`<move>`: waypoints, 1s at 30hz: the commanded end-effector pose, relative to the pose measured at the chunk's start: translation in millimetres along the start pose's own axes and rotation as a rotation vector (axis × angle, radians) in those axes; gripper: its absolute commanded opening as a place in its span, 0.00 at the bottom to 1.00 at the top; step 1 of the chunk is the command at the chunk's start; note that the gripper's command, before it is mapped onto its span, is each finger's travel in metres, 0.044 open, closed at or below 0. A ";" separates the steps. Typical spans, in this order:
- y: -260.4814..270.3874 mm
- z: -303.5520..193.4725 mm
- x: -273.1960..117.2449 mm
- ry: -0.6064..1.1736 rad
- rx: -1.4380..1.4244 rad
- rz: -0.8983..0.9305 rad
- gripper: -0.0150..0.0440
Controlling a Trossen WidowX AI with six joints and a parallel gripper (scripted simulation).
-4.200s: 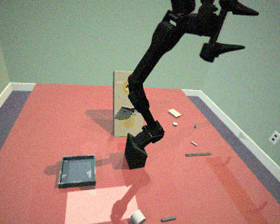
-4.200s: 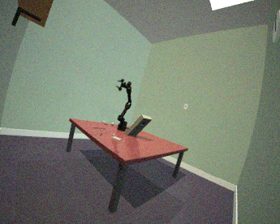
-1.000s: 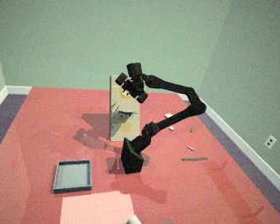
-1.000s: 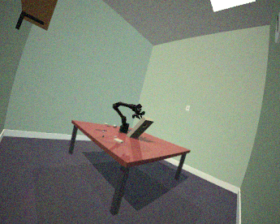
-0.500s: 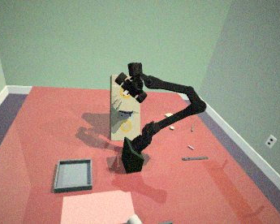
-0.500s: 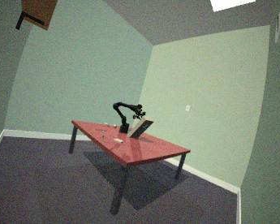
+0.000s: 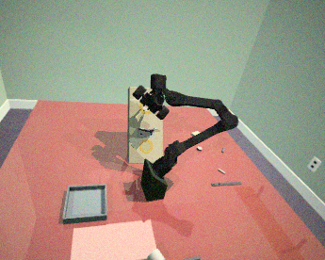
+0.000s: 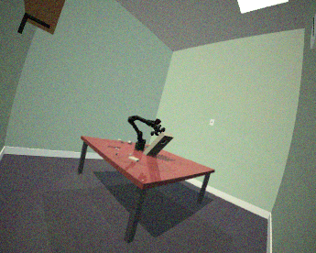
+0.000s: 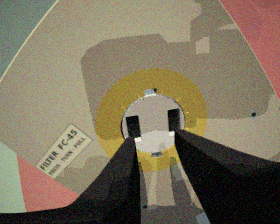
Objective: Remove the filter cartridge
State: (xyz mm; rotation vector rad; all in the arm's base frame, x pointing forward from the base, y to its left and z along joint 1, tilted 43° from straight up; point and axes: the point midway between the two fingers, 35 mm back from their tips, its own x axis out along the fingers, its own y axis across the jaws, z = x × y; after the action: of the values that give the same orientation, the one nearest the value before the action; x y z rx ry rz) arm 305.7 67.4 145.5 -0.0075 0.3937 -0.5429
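Observation:
The filter cartridge [image 9: 154, 111] is a round pale disc in the tan service panel [image 7: 134, 127] [image 8: 158, 145] [image 9: 36, 100], inside a yellow ring. Its two dark slots stand side by side in the wrist view. My gripper [image 9: 154, 140] [image 7: 148, 105] is partly open with nothing between its fingers. In the wrist view its two tips overlap the lower ends of the slots, one at each; whether they touch or enter them I cannot tell. In the top view the gripper hides most of the cartridge. The grey tray [image 7: 85, 219] lies empty at the front left.
A second yellow ring [image 7: 140, 147] and a dark part [image 7: 145, 133] are lower on the panel. A label [image 9: 63, 150] is beside the cartridge. A pale pink sheet [image 7: 113, 242] and a white cylinder [image 7: 155, 254] are in front. A grey bar [image 7: 226, 184] and several small pieces lie right.

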 end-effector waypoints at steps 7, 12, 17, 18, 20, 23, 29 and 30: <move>-3.4 -3.2 18.3 -0.002 -0.020 -0.003 0.45; -3.6 -3.0 19.4 -0.003 -0.020 -0.003 0.45; -4.1 -5.0 19.4 -0.003 -0.020 -0.003 0.45; -4.2 -5.1 19.4 -0.003 -0.020 -0.003 0.45; -4.2 -5.5 19.4 -0.003 -0.020 -0.003 0.45; -4.3 -6.2 19.4 -0.003 -0.020 -0.003 0.45; -4.3 -6.6 19.4 -0.003 -0.020 -0.003 0.45; -4.2 -6.6 19.4 -0.003 -0.020 -0.003 0.45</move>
State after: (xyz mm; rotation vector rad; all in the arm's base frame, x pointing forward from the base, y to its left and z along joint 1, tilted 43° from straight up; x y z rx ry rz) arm 317.1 54.8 135.5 -0.0214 0.3896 -0.5451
